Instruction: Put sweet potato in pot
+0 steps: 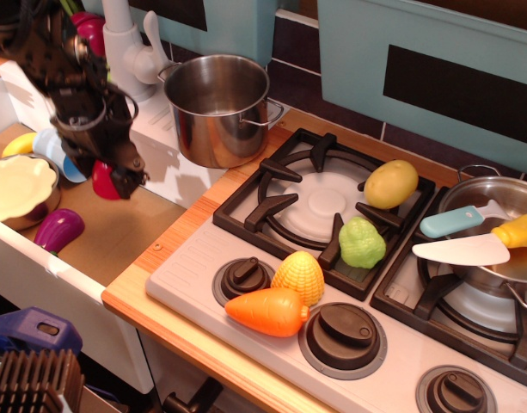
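My gripper (115,176) is shut on the crimson-red sweet potato (103,181) and holds it in the air above the sink floor, at the left. The black arm rises from it to the upper left. The tall steel pot (217,107) stands empty on the white counter to the right of and beyond the gripper, beside the white faucet (125,47). The gripper is clearly left of and lower than the pot's rim.
In the sink lie a purple toy (57,229), a cream bowl (19,189) and a light blue cup (58,151). On the stove are a yellow potato (390,183), green vegetable (361,243), corn (298,277), carrot (266,311) and a steel pan (495,219) with utensils.
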`<state>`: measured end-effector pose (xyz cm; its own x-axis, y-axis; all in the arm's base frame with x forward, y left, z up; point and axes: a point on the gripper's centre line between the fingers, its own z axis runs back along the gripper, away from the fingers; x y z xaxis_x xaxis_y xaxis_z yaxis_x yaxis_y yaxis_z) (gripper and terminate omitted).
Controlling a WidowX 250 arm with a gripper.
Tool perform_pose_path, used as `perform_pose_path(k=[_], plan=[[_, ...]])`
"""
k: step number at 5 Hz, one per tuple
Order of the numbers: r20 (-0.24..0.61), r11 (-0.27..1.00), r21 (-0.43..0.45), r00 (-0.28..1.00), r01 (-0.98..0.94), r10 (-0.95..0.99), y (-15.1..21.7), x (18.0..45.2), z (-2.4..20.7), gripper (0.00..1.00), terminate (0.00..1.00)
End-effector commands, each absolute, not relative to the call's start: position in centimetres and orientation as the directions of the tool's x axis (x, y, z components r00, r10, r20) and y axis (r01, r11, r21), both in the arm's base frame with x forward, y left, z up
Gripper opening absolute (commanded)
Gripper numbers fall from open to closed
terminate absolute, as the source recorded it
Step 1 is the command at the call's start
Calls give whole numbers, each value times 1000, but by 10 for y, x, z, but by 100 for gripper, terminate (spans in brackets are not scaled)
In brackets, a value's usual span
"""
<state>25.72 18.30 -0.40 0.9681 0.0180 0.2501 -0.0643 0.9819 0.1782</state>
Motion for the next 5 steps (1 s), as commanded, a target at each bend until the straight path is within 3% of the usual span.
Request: perform_pose_path(k=[1, 3, 5], plan=[[311, 972, 224, 950, -67, -6, 181, 267, 46, 0, 0], [333, 968, 247, 941, -33, -53, 173, 289, 85, 0, 0], [353, 956, 290, 934, -52, -57, 163, 304, 99, 0, 0]])
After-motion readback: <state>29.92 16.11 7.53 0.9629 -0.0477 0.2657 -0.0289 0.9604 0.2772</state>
